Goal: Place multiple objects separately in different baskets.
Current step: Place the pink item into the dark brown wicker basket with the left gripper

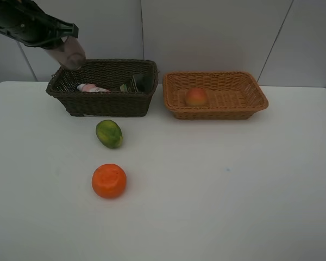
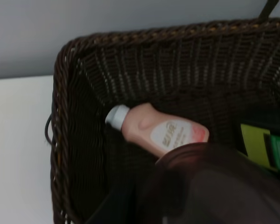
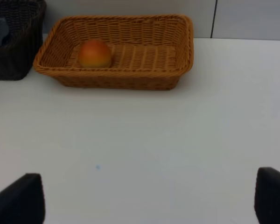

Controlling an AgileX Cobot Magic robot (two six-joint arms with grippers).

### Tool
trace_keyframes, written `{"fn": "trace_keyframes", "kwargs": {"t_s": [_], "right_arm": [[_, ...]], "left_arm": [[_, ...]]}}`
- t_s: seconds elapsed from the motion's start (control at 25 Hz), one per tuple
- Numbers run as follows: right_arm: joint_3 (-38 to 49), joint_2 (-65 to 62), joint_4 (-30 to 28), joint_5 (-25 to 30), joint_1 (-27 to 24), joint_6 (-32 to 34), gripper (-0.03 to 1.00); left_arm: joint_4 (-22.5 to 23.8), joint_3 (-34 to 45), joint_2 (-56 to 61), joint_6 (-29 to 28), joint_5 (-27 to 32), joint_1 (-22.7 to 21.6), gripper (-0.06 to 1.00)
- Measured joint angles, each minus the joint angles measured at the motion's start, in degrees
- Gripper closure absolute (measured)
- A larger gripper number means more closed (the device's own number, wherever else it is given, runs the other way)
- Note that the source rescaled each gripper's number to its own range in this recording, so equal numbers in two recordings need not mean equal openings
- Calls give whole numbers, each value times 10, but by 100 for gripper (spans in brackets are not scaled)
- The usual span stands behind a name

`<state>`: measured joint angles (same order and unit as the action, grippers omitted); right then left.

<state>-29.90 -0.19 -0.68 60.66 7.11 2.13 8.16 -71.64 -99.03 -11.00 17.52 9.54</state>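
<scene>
**High view.** Shows the left gripper (image 1: 64, 37) pinched shut on the cup (image 1: 70, 53), hanging at the far left corner of the dark basket (image 1: 106, 104). Finds the cup tilted, long axis slanting down and right toward the basket's floor, which lies below and right of the jaws. Points, as a judgement, to a short move right and a release there. Counts two baskets, with the tan basket (image 1: 217, 114) just right of the dark one. Counts six objects:
- three fruits: the peach (image 1: 196, 97) in the tan basket, and the green fruit (image 1: 109, 134) and orange (image 1: 109, 180) loose on the table (image 1: 233, 190), near and left of centre
- two bottles: the pink bottle (image 1: 92, 88) and green bottle (image 1: 136, 83), both in the dark basket
- one cup, in the jaws

Puts both loose fruits nearer the left arm.

**Left wrist view.** Looks down into the dark basket (image 2: 60, 140). Shows the pink bottle (image 2: 161, 133) lying on its side and the green bottle (image 2: 263, 144) at the edge. Catches the cup (image 2: 214, 186) as a dark blur close to the lens, above the basket floor.

**Right wrist view.** Shows the right gripper (image 3: 147, 205) spread wide, fingers (image 3: 18, 200) empty over bare table. Places the tan basket (image 3: 116, 79) with its peach (image 3: 95, 53) well beyond, on the far side.
</scene>
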Motion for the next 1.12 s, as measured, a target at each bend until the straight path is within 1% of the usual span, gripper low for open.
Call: {"fn": "trace_keyframes", "kwargs": {"t_s": [0.2,0.52,0.76,1.12], "right_arm": [[0,0,0,0,0,0,0],[0,0,0,0,0,0,0],[0,0,0,0,0,0,0],[0,0,0,0,0,0,0]], "left_arm": [[5,0,-58,0,-100,1,94],[6,0,-135,0,-224,8,94],[7,0,-179,0,-272,18,94],[9,1,-208,0,-277,20,94]]}}
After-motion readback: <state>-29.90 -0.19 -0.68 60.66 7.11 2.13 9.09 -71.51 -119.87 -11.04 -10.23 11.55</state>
